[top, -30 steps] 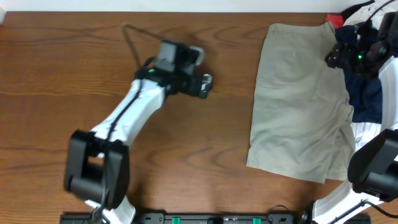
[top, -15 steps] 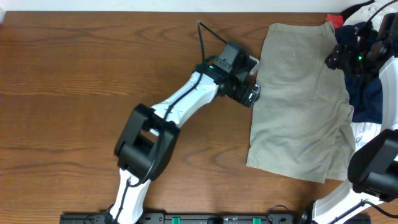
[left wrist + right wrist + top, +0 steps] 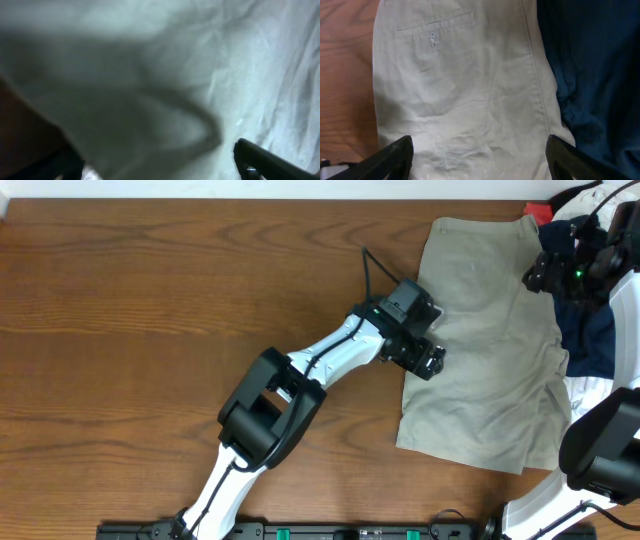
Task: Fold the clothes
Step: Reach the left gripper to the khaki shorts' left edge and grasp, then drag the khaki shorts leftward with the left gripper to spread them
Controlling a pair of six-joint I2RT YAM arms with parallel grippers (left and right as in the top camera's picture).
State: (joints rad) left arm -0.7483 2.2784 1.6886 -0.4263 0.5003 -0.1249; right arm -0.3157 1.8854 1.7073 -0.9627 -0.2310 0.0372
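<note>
Currently, entries are running left to right, each placed against the shorts.

- Table [image 3: 150,300]: bare wood is showing left of the shorts.
- Left gripper [image 3: 430,360]: it is hanging over the shorts' left edge, about midway along it. Its jaws are standing wide and pinching nothing; blurred cloth is filling its wrist view.
- Shorts [image 3: 490,350]: they are lying flat and wrinkled on the table, the back pocket [image 3: 432,37] facing up.
- Right gripper [image 3: 540,275]: it is hovering over the shorts' far right corner, jaws spread wide and holding nothing.
- Navy garment [image 3: 590,340]: it is lying along the shorts' right edge.

Progress: folding is looking barely begun. Whether the legs are already stacked cannot be told, and every visible fold is remaining to be made.
</note>
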